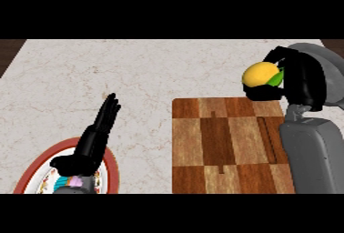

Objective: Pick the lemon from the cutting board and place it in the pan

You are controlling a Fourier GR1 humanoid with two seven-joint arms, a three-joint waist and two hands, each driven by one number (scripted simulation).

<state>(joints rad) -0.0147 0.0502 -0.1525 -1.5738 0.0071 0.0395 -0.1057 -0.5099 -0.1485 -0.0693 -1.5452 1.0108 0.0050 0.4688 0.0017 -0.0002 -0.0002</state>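
- I see the right hand [290,75] curled round the lemon [262,75], holding it just past the far right corner of the cutting board [222,145].
- Behind that hand, a grey pan [331,59] shows partly.
- My left hand [97,132] rests with fingers straight, left of the board, over a red-rimmed plate [40,168].

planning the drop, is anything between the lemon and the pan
Nothing visible. The right hand is curled round the lemon past the cutting board's far edge, and the grey pan lies right behind it.

Grey forearms, each with black robot hand [295,77]
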